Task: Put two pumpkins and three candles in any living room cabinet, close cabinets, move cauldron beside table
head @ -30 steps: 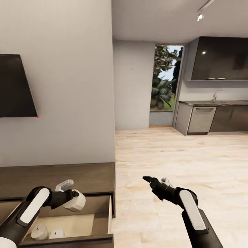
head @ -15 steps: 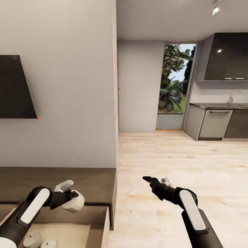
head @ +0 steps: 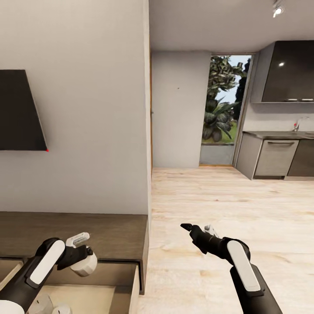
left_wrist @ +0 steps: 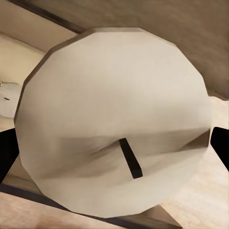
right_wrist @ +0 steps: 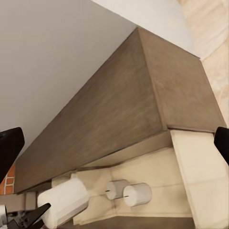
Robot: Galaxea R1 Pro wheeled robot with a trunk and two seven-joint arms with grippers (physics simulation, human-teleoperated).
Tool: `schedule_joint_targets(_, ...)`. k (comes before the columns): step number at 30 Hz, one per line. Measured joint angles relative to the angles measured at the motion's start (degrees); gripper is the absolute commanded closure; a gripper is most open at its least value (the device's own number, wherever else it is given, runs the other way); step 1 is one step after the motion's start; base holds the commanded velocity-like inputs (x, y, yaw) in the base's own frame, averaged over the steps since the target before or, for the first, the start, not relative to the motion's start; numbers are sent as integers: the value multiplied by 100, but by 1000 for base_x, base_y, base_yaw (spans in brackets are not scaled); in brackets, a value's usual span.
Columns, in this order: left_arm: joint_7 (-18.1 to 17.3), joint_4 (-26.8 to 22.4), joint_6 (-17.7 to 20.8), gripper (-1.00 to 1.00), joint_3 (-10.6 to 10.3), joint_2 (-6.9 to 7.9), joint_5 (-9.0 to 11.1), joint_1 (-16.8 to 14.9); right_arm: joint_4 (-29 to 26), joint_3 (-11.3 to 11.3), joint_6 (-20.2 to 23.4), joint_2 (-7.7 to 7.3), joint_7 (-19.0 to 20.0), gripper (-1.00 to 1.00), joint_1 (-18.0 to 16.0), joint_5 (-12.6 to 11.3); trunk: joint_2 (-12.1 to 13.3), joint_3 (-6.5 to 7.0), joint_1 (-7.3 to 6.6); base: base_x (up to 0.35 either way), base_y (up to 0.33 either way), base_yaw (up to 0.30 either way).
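Two candles [head: 51,306] lie in the open drawer of the cabinet [head: 109,233]. A third candle [head: 83,264] is clamped in the left gripper [head: 80,257], hanging above that drawer. Further right, the right gripper [head: 188,228] hangs empty over the floor [head: 244,209], fingers spread. Risk: let go off-centre, the third candle may strike the drawer rim or topple the two below.

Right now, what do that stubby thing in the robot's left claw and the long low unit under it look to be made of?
The candle looks like matte wax: pale beige, faceted, with a short dark wick on its end. The left gripper is shut on it.

The cabinet looks like dark brown wood or veneer, with faint grain streaks and a dull finish. Its open drawer is paler light wood. Being rendered, that is a guess.
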Motion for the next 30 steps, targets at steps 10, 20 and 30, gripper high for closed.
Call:
schedule_joint_targets(10,16,188,-19,100,49,5,-7,-14,-2,-2,0,1,5,-100,0,-11,0,0,0,-2,4,0)
schedule_joint_targets(20,-11,1129,-522,100,153,-2,-8,-84,-7,58,0,1,-9,-100,0,54,0,0,0,0,0,0)
schedule_joint_targets(30,-3,1093,-557,100,145,-1,-13,-83,-18,94,29,-7,-29,-100,0,114,0,0,0,0,0,0)
